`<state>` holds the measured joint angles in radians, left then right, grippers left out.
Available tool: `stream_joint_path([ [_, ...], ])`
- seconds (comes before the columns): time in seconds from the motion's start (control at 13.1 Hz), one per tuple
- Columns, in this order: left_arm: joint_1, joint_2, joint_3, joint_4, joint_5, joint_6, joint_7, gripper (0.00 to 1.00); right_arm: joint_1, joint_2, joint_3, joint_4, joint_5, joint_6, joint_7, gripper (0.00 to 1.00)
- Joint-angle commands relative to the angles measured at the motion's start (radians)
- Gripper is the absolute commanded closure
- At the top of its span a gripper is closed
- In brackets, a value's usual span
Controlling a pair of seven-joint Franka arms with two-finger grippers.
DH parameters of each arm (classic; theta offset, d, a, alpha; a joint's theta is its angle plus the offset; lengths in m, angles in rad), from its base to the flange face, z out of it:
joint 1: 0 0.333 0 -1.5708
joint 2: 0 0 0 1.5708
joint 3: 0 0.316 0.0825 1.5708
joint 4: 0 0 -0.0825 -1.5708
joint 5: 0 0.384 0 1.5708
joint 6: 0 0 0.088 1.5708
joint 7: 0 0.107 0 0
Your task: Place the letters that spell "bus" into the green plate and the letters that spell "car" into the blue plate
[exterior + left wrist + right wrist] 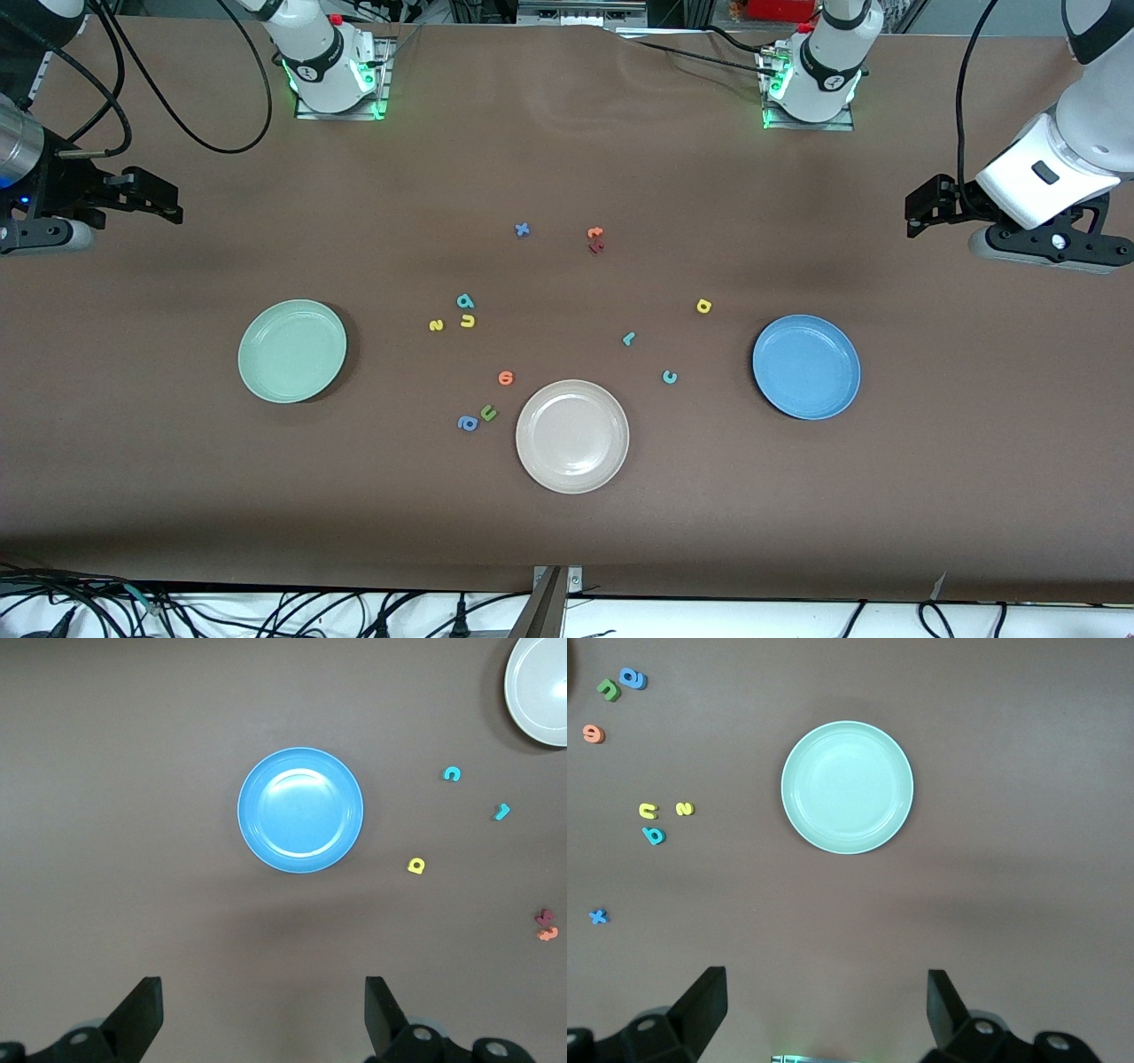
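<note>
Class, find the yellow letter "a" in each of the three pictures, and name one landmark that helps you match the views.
Front view: the yellow "a" lies on the table beside the blue plate, farther from the camera than it.
Left wrist view: the yellow "a" lies beside the blue plate.
Right wrist view: not in it.
Shared landmark: the blue plate.

You have the left gripper (261,1019) hanging high over bare tabletop, fingers (142,1014) spread wide and holding nothing. The blue plate (257,828) lies empty, with the yellow "a" (416,866), teal "c" (452,773) and teal "r" (501,811) loose beside it, none touching
</note>
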<state>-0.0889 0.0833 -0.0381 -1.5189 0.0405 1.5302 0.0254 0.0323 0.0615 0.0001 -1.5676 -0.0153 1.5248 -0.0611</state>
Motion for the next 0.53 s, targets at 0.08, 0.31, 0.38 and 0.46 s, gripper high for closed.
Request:
stream_joint_path([
  [0.08,-0.006,-0.019,0.001,-0.014,-0.014,-0.007,0.013,0.00,-0.003,0.001,0.004,0.014,-0.006,-0.003,-0.009,0.00],
  [0.31,-0.006,-0.019,0.000,-0.014,-0.014,-0.007,0.016,0.00,-0.003,0.001,0.004,0.014,-0.006,-0.003,-0.009,0.00],
  [0.38,-0.006,-0.020,0.000,-0.014,-0.014,-0.007,0.016,0.00,-0.003,0.001,0.004,0.014,-0.006,-0.003,-0.009,0.00],
  [0.46,-0.006,-0.020,0.000,-0.015,-0.014,-0.010,0.018,0.00,-0.003,0.001,0.004,0.014,-0.006,-0.003,-0.009,0.00],
])
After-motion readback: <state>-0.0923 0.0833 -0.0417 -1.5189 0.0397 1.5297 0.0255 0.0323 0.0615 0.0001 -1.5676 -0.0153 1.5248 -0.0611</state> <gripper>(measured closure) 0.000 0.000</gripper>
